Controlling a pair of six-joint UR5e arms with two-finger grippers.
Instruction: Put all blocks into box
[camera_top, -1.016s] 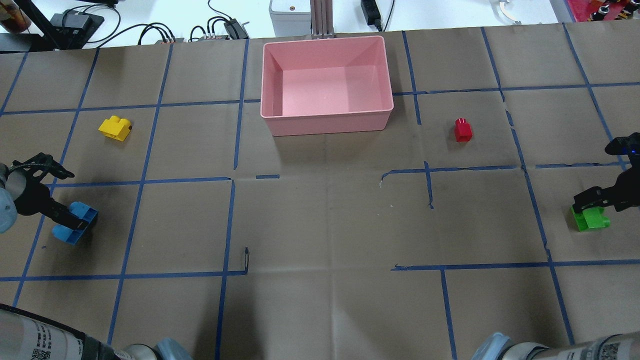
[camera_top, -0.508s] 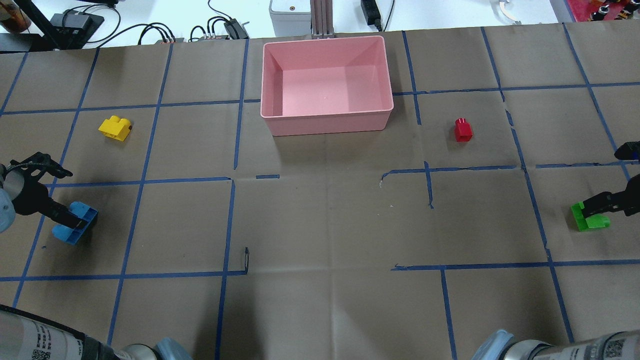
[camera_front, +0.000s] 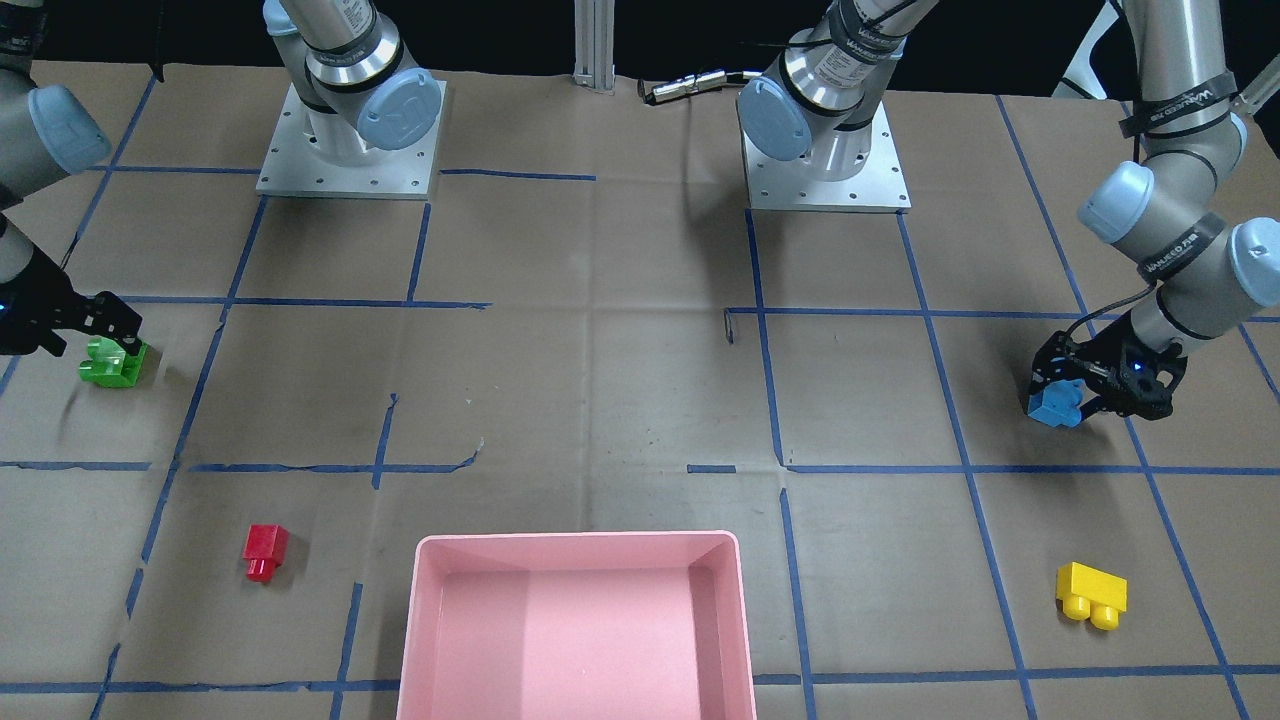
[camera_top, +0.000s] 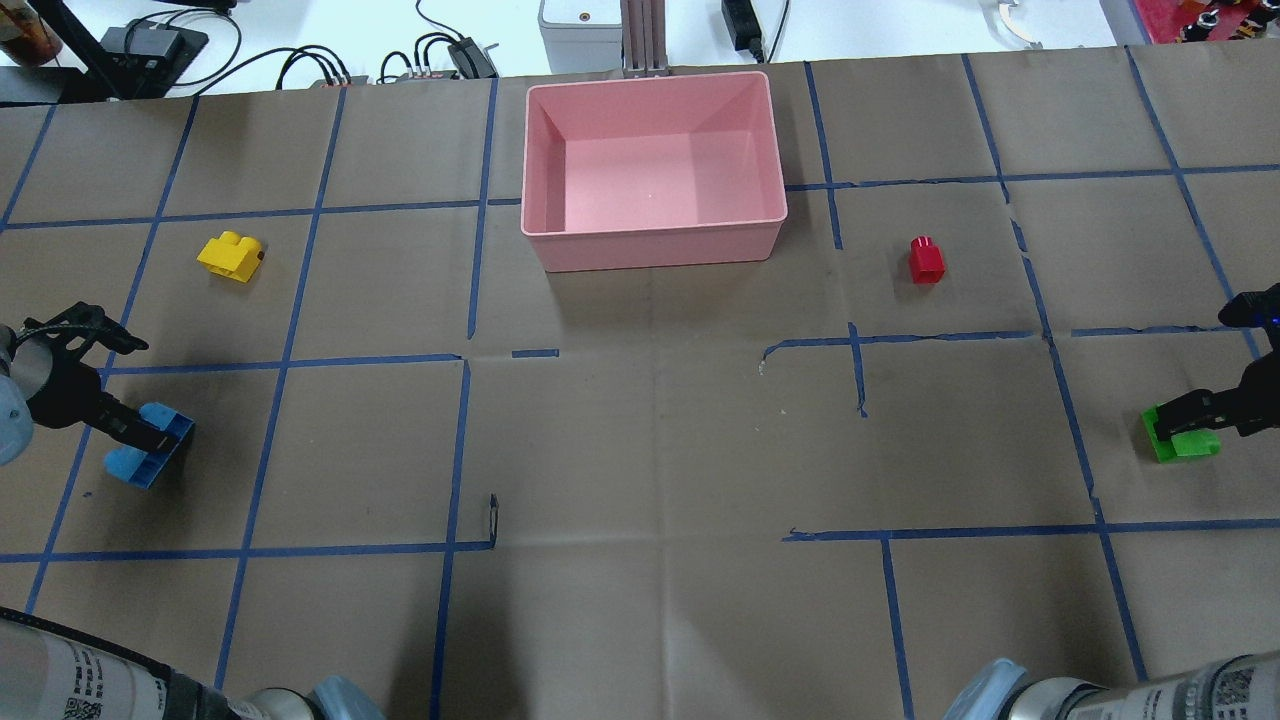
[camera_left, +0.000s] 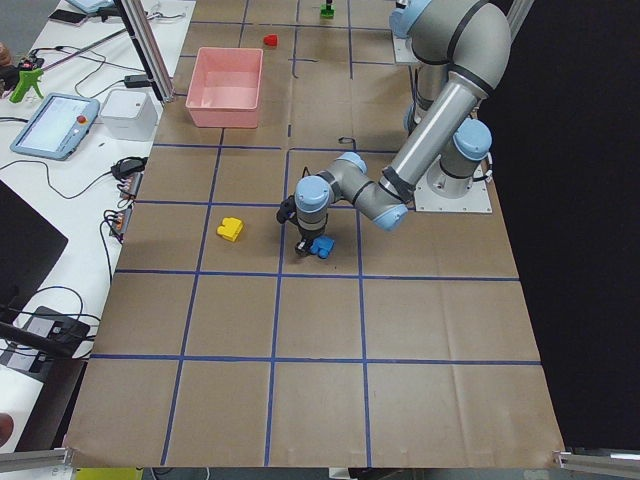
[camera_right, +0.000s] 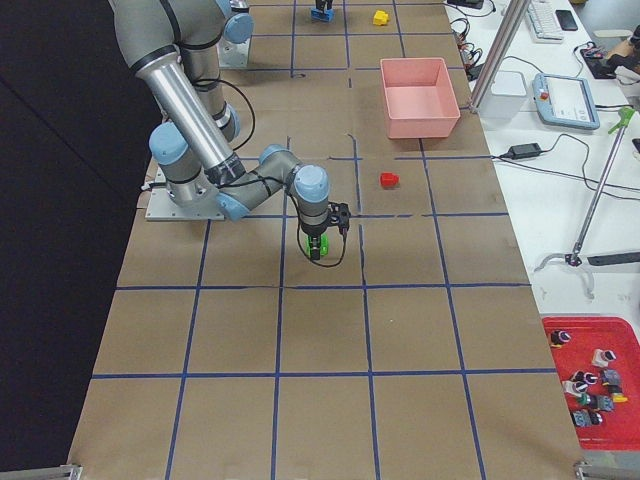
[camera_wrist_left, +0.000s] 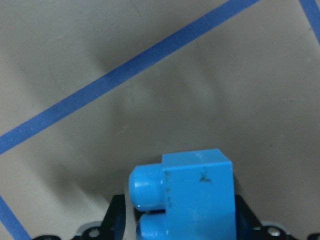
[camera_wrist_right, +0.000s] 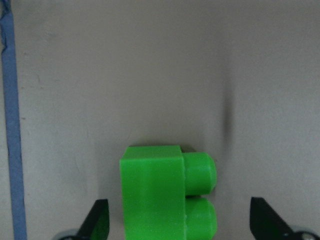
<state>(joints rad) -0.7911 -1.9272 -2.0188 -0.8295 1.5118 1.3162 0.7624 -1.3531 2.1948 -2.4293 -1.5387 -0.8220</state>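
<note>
1. The box (camera_top: 655, 245): its near wall could be struck if a brick were carried in too low, as it is set at the table's far edge, well apart from both grippers. A pink, low-walled tray is seen, with nothing in it.
2. The blue brick (camera_wrist_left: 200, 195): it could be twisted loose on lifting, since only one end appears to be between the fingers. The left gripper (camera_top: 148, 440) is closing on its two sides. It is seen on its side at the robot's left, with its studs pointing sideways. It is still on the paper.
3. The green brick (camera_wrist_right: 150, 195): it could be shoved aside on closing, because it sits nearer one finger. The right gripper (camera_wrist_right: 181, 225) is spread wide around it, with a gap on each side. It is seen on its side at the robot's right.
4. The yellow brick (camera_top: 230, 256): a grip across its rounded studs could slip. It is seen lying free, left of the box.
5. The red brick (camera_top: 926, 260): being smallest, it could be missed through slight misalignment. It is seen lying free, right of the box.
</note>
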